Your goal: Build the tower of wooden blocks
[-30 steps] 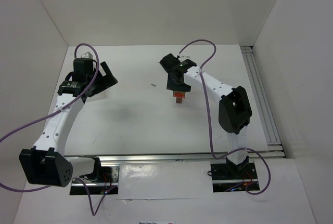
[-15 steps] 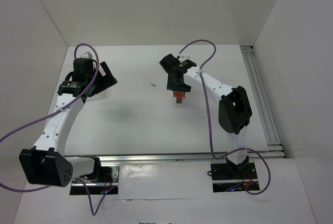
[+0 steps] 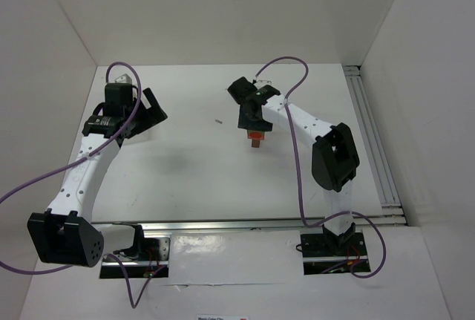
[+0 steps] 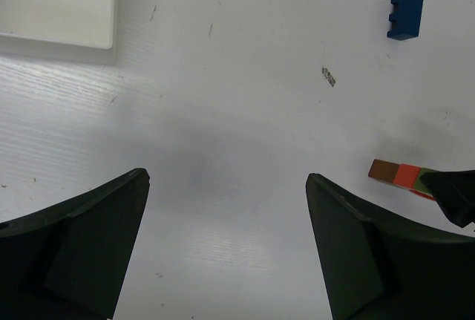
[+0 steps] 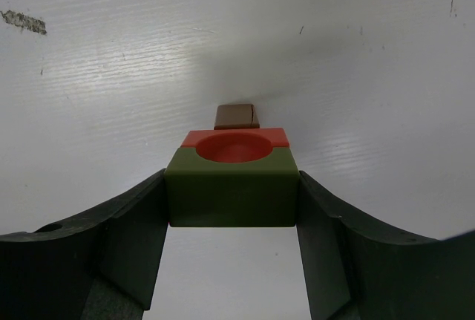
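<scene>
R gripper (image 5: 231,177) is closed on the olive green block (image 5: 231,200), 1 finger flat vs each side face, so the jaws sit approx half-wide w/ the block filling the gap. In the R wrist view, lower centre of frame, 3 blocks line up away from the lens: olive nearest, then the red block (image 5: 235,142) w/ a round dish in its face, then the brown block (image 5: 236,116) furthest. The stack's long axis thus runs along the fingers, pointing at the table (image 5: 111,53). Can't tell if the brown one touches the surface. In the L wrist view the same 3 sit at the right edge, mid-height, in a row left to right (brown, red, olive), sloping a bit down to the right. In the top view the stack is just right of centre, under the R gripper. The blue block (image 4: 405,15) lies alone at the upper right of the L wrist frame, well apart from the stack, long axis approx up-down, 2 notches on its left edge. L gripper (image 4: 227,177) is spread wide, holding nothing. The white tray (image 4: 59,45) fills the upper left corner of that frame.
</scene>
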